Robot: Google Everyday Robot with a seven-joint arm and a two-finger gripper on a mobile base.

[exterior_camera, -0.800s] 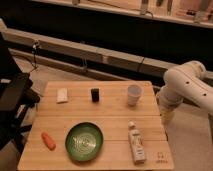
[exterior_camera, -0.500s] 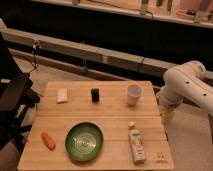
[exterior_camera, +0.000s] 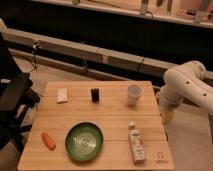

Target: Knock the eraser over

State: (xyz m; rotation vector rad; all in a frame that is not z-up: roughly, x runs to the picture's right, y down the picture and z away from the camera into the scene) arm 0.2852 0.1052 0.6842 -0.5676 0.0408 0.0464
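Observation:
The eraser (exterior_camera: 95, 94) is a small black block standing upright on the far middle of the wooden table (exterior_camera: 100, 115). A white cup (exterior_camera: 133, 94) stands to its right. My gripper (exterior_camera: 167, 116) hangs down from the white arm (exterior_camera: 187, 85) just off the table's right edge, well to the right of the eraser and past the cup.
A flat white piece (exterior_camera: 62, 95) lies at the far left of the table. A green plate (exterior_camera: 84, 141) sits at the front middle, an orange carrot (exterior_camera: 48, 140) at the front left, a white bottle (exterior_camera: 135, 142) lying at the front right. A black chair (exterior_camera: 12, 100) stands left of the table.

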